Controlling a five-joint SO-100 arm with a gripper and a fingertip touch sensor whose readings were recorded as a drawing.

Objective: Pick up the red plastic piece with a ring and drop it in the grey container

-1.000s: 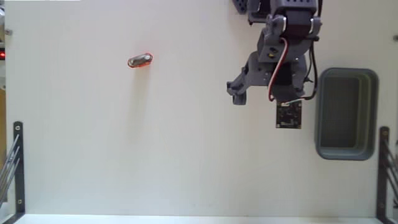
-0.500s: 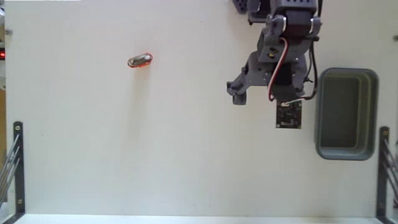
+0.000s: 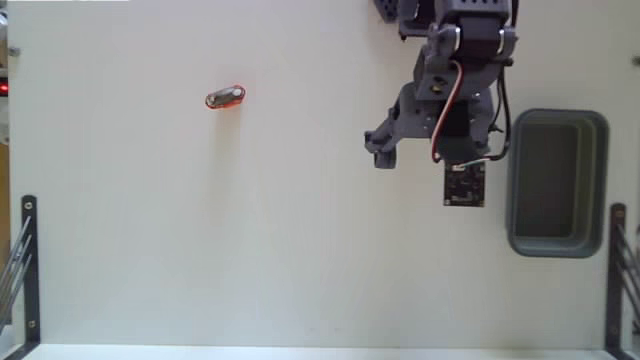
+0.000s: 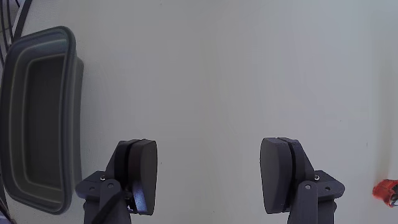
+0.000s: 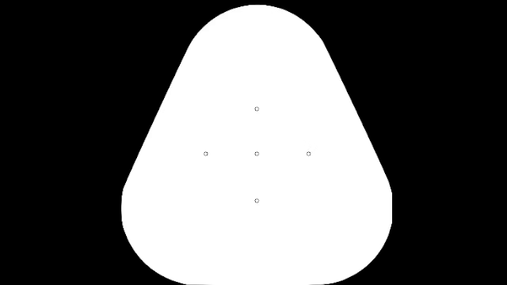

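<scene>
Pale, matte tabletop [image 3: 300, 250] fills both views, smooth and bare around my gripper [image 4: 208, 177], whose two rounded dark-grey fingers [image 4: 144, 174] stand wide apart with only table between them; it grips nothing. From the fixed view, the grey container [image 3: 556, 240] sits just to the right of the arm [image 3: 450, 90], a rounded-rectangular plastic tub with a thick rim and darker inside; the wrist view has it off the gripper's left side [image 4: 73, 112], close but not touching. The red plastic piece with a ring [image 3: 225, 97] lies well away to the left of the gripper as seen in the fixed view, small, elongated, greyish in the middle, with open table all round it. In the wrist view only a red scrap [image 4: 385, 190] peeks in at the right edge. A small black circuit board [image 3: 464, 186] hangs on the arm. Dark metal brackets [image 3: 28, 265] stand at the table's lower corners.
</scene>
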